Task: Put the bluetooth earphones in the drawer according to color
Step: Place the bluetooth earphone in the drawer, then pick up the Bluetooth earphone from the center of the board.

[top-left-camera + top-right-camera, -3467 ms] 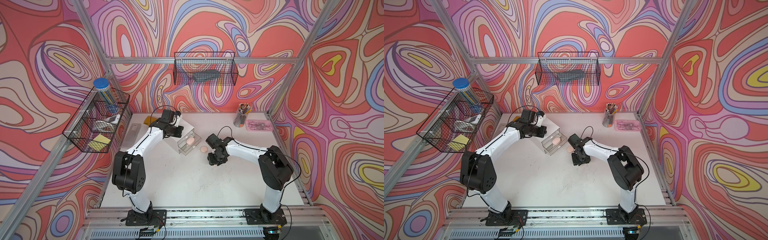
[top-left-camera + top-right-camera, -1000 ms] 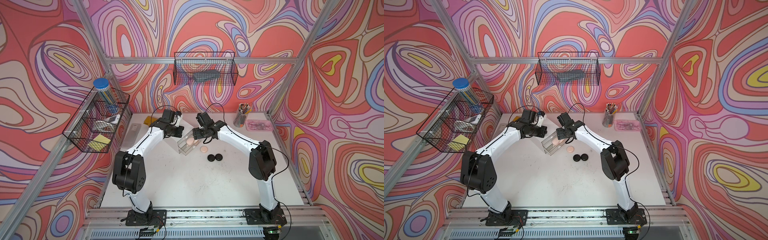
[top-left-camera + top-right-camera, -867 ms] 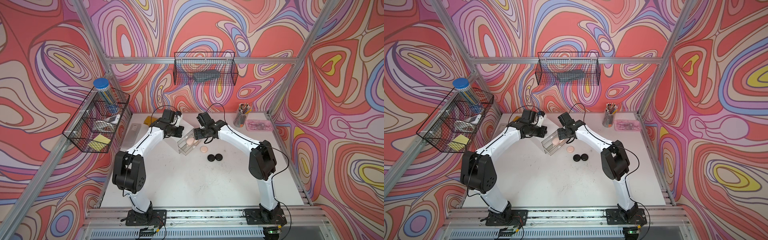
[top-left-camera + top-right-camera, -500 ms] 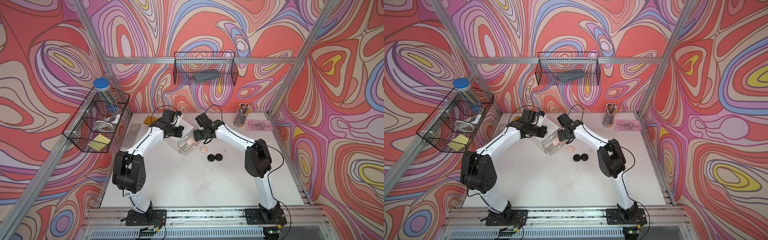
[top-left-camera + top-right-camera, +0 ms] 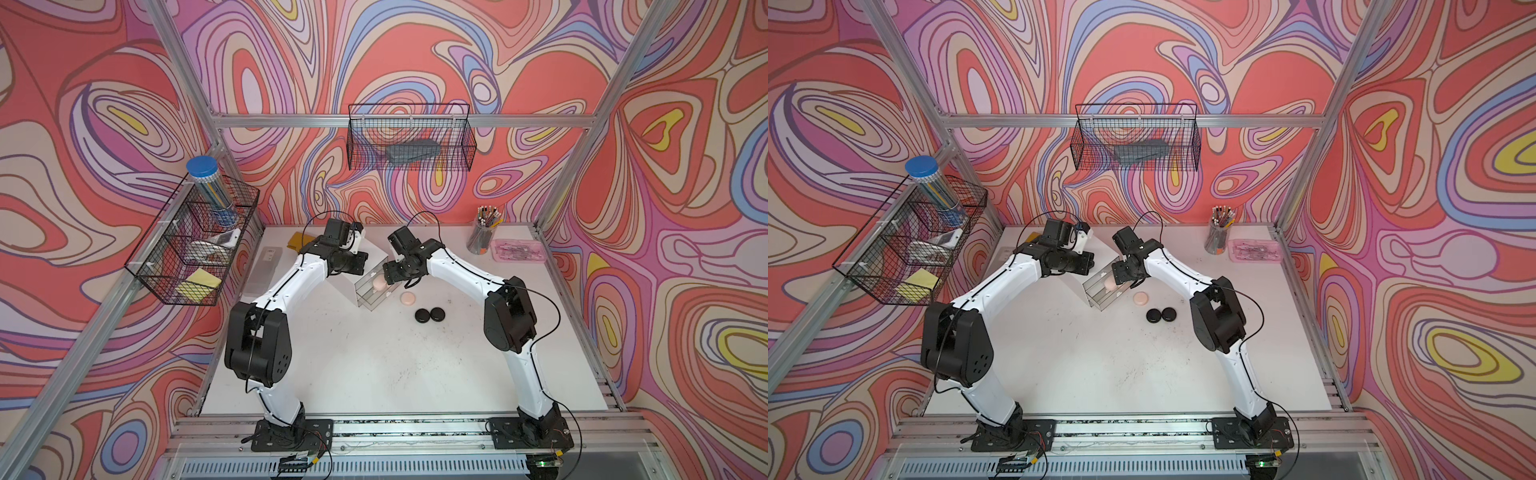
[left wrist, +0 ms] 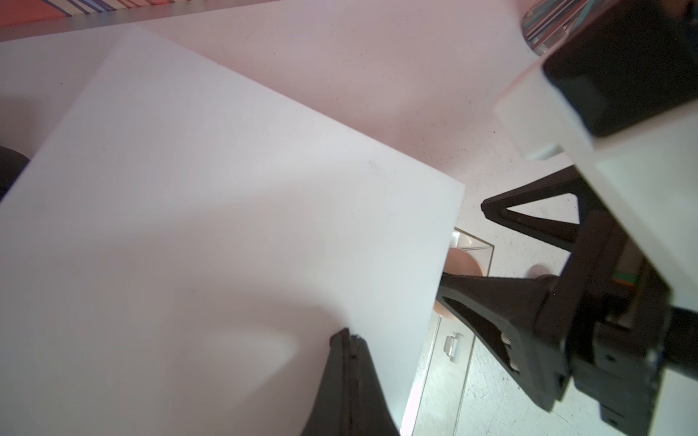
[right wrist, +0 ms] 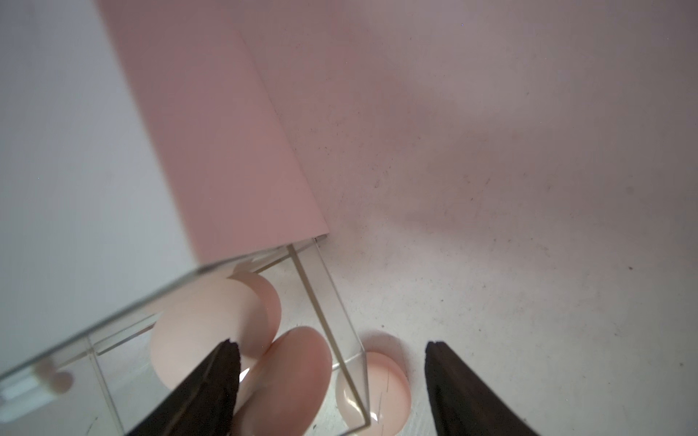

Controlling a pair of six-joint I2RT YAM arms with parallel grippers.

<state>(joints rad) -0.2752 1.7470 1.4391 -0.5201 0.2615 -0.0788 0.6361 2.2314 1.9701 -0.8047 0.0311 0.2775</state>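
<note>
The right jaws stand spread and empty above the front corner of the open clear drawer (image 7: 321, 302). Inside it two pale pink cases (image 7: 211, 324) lean together. A third pink case (image 7: 383, 385) lies on the bench (image 5: 374, 374) just outside that corner, and two black cases (image 5: 422, 316) sit side by side nearby. The left jaws are pressed together against the top of the white cabinet (image 6: 226, 226). The cases look light, hard and glossy, so probably slippery; each is best pinched from above, squarely across its widest part.
</note>
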